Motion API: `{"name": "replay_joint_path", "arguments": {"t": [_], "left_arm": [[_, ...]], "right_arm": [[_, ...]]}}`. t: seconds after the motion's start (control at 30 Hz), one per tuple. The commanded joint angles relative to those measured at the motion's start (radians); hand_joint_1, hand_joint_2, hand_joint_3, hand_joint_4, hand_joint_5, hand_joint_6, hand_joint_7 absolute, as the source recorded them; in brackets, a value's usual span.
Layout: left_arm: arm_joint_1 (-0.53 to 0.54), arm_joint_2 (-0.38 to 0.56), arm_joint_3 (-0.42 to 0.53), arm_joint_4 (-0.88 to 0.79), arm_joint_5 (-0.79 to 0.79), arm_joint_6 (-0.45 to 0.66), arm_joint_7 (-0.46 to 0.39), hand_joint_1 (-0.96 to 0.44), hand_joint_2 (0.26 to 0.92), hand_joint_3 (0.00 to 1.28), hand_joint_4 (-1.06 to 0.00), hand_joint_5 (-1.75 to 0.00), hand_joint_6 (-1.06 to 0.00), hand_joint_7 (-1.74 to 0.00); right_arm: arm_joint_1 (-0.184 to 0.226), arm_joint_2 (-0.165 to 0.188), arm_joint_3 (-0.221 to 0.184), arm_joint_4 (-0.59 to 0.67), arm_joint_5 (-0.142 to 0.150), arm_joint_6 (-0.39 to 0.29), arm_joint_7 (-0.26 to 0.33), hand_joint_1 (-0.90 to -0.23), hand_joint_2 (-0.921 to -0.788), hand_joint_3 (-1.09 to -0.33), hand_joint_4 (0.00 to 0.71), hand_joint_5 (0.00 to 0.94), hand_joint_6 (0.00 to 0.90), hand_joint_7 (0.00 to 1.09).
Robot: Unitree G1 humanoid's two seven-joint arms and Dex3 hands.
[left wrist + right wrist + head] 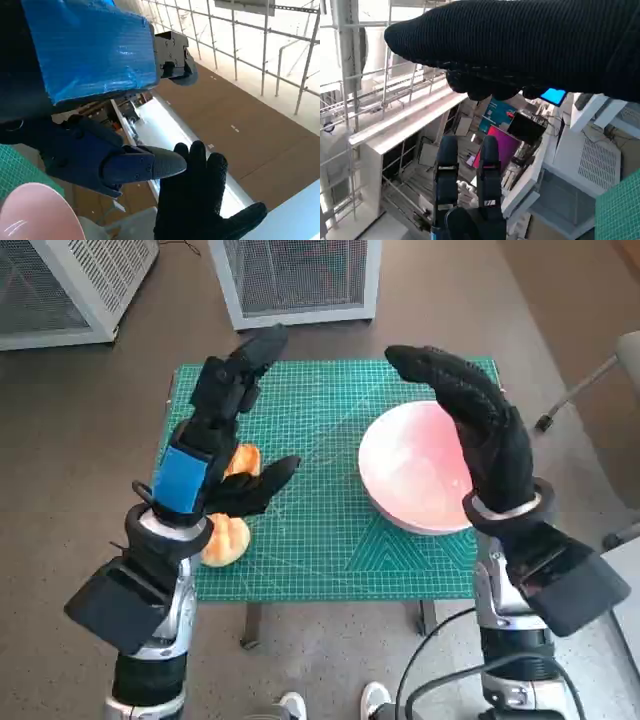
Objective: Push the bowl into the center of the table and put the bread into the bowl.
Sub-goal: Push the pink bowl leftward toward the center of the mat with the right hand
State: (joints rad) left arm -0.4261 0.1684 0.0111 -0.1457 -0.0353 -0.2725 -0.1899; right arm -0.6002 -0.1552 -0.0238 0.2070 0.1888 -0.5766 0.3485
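A pale pink bowl (415, 472) sits on the right half of the green cutting mat (320, 530), upright and with nothing in it; its rim (30, 212) also shows in the left wrist view. Two pieces of orange-brown bread lie at the mat's left side: one (243, 459) beside my left hand, one (226, 539) near the front edge. My left hand (215, 430) hovers above the bread, fingers spread, holding nothing. My right hand (470, 410) is raised over the bowl's right side, fingers stretched forward, holding nothing. Both hands are lifted off the table.
Two white mesh-sided cabinets (298, 275) stand on the brown floor behind the table. A chair leg with a castor (575, 390) is at the far right. White shoes (292, 705) show below the table's front edge.
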Motion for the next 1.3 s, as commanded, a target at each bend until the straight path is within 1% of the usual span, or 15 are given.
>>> {"name": "replay_joint_path", "arguments": {"t": [0.03, 0.63, 0.83, 0.93, 1.03, 1.13, 1.2, 1.3], "left_arm": [[-0.001, -0.001, -0.003, -0.012, 0.010, 0.005, 0.006, -0.52, 0.921, 0.42, -0.04, -0.33, 0.00, -0.55], [0.000, 0.002, -0.002, -0.006, 0.007, 0.000, 0.002, -0.51, 0.921, 0.42, -0.02, -0.36, 0.00, -0.55], [0.000, 0.003, 0.001, -0.004, 0.001, 0.000, -0.001, -0.51, 0.921, 0.42, -0.02, -0.36, 0.00, -0.55], [0.000, 0.002, 0.002, -0.001, -0.001, -0.003, -0.001, -0.52, 0.921, 0.42, -0.01, -0.37, 0.00, -0.55], [0.001, 0.001, 0.002, -0.001, 0.000, -0.004, 0.000, -0.52, 0.921, 0.42, -0.01, -0.37, 0.00, -0.55], [0.003, 0.001, 0.003, -0.003, -0.001, -0.003, 0.001, -0.52, 0.921, 0.42, -0.01, -0.37, 0.00, -0.54], [0.005, 0.001, 0.004, -0.004, -0.002, -0.003, 0.001, -0.53, 0.921, 0.42, -0.01, -0.38, 0.00, -0.54], [0.005, 0.001, 0.007, -0.003, -0.004, -0.003, 0.000, -0.53, 0.921, 0.42, -0.01, -0.38, 0.00, -0.54]], "right_arm": [[0.027, -0.010, 0.001, -0.003, -0.010, 0.018, 0.010, -0.525, -0.921, -0.599, 0.282, 0.011, -0.001, 0.60], [0.030, -0.011, 0.000, -0.006, -0.007, 0.018, 0.017, -0.529, -0.921, -0.597, 0.279, 0.008, -0.001, 0.59], [0.027, -0.013, -0.008, 0.004, 0.002, 0.016, 0.023, -0.528, -0.921, -0.596, 0.279, 0.008, -0.001, 0.59], [0.022, -0.022, -0.024, 0.024, 0.015, 0.010, 0.031, -0.530, -0.921, -0.593, 0.280, 0.009, -0.001, 0.60], [0.005, -0.046, -0.062, 0.092, 0.044, -0.010, 0.053, -0.538, -0.921, -0.580, 0.286, 0.011, -0.001, 0.60], [-0.010, -0.058, -0.089, 0.145, 0.064, -0.026, 0.069, -0.543, -0.921, -0.568, 0.296, 0.015, 0.001, 0.62], [-0.018, -0.064, -0.110, 0.184, 0.073, -0.038, 0.067, -0.545, -0.921, -0.564, 0.303, 0.017, 0.006, 0.62], [-0.035, -0.077, -0.146, 0.262, 0.076, -0.067, 0.055, -0.542, -0.921, -0.561, 0.298, 0.014, 0.004, 0.63]]}}
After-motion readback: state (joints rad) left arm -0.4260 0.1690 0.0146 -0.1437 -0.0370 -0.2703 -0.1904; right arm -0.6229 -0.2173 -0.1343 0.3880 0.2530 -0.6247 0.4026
